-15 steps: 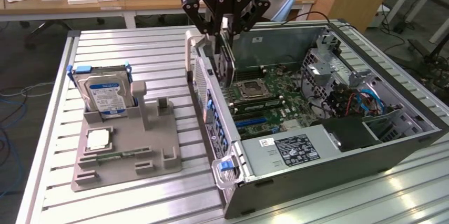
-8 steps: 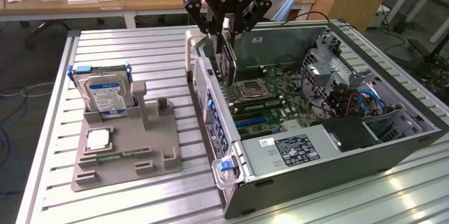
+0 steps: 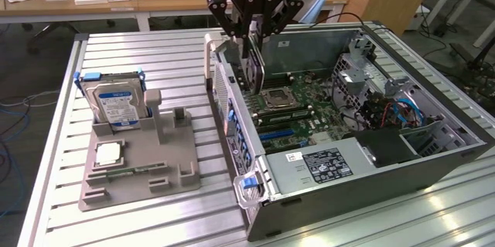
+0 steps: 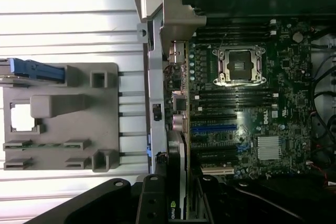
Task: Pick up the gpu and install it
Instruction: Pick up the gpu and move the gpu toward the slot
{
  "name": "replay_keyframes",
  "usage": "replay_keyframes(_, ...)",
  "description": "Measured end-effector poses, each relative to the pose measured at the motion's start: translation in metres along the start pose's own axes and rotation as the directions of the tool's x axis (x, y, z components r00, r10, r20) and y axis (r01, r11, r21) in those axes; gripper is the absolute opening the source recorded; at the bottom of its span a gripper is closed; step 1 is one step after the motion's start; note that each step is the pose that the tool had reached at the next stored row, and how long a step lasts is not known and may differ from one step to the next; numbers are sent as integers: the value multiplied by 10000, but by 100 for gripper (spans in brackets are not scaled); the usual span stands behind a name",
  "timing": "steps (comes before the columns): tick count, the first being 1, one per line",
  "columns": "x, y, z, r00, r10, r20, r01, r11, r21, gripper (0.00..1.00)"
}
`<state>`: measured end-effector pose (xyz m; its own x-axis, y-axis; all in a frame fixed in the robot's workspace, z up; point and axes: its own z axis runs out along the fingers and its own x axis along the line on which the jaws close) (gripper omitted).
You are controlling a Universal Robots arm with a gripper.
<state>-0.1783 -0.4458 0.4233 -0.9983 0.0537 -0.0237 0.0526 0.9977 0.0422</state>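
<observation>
The gpu [image 3: 254,70] hangs upright as a thin dark card inside the open computer case [image 3: 433,160], close to the case wall on the exterior view's left. My gripper [image 3: 252,33] is shut on its upper edge from above. The card's lower edge sits over the motherboard [image 3: 298,119], beside the processor socket [image 3: 276,101]. In the wrist view the gpu [image 4: 181,161] shows edge-on between my fingers [image 4: 152,205], running along the case wall, with the blue expansion slot [image 4: 212,128] just beside it. Whether the card touches a slot I cannot tell.
A grey holder tray [image 3: 139,160] lies on the slatted table at the exterior view's left, carrying a hard drive [image 3: 116,105], a processor chip [image 3: 108,153] and a green memory stick [image 3: 116,173]. Drive cages and cables [image 3: 395,111] crowd the case's far side. Desks stand behind.
</observation>
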Motion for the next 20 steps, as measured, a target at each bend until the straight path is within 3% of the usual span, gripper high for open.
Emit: replay_keyframes(20,-99,44,5,10000,-1,0,1,10000,-1,27)
